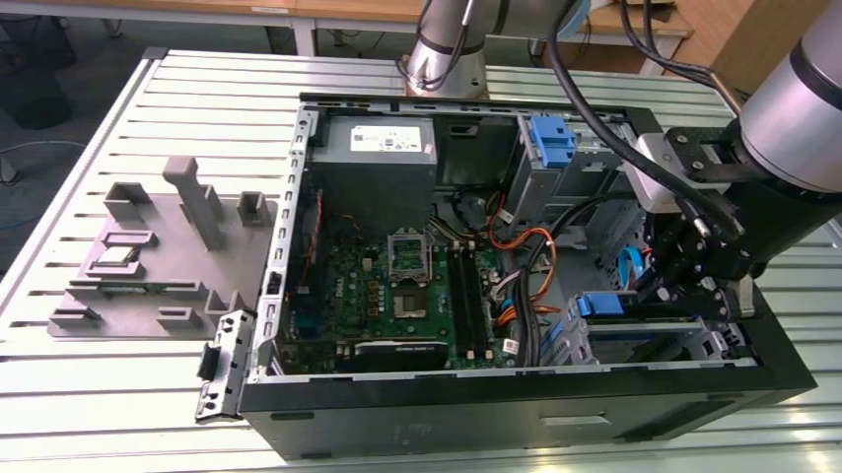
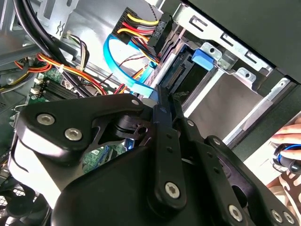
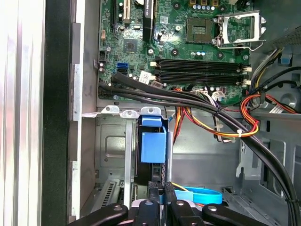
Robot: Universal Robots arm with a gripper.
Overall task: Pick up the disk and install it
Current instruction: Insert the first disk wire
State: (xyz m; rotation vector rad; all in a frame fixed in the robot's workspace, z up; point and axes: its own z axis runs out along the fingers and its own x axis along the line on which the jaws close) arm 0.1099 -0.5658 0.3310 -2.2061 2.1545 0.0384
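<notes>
Pincer sits low inside the open computer case, at the drive cage in the near corner on the exterior view's right. In the first wrist view its black fingers are pressed together on a thin dark edge below the blue carrier tab; that edge looks like the disk, standing on edge in the slot of the cage, mostly hidden, silver face not readable. Second wrist view: black linkage of the pincer up close, its tips reaching toward the bay with a blue clip on the metal bay wall. A light blue flat data cable loops just beside the pincer, also seen in the first wrist view. A person's hand shows at the edge of the second wrist view, outside the case, holding something blue and black.

Exterior view: blue disk frame sits at the top of the cage, just beside the arm's black wrist. Further in, green motherboard with the empty CPU socket, orange and red wire bundle between board and cage. Behind that, grey power supply in the far corner, and a second blue bracket in the upper bay. Outside the case, on the exterior view's left, a grey fixture rack rests on the slatted metal surface, right beside the case.
</notes>
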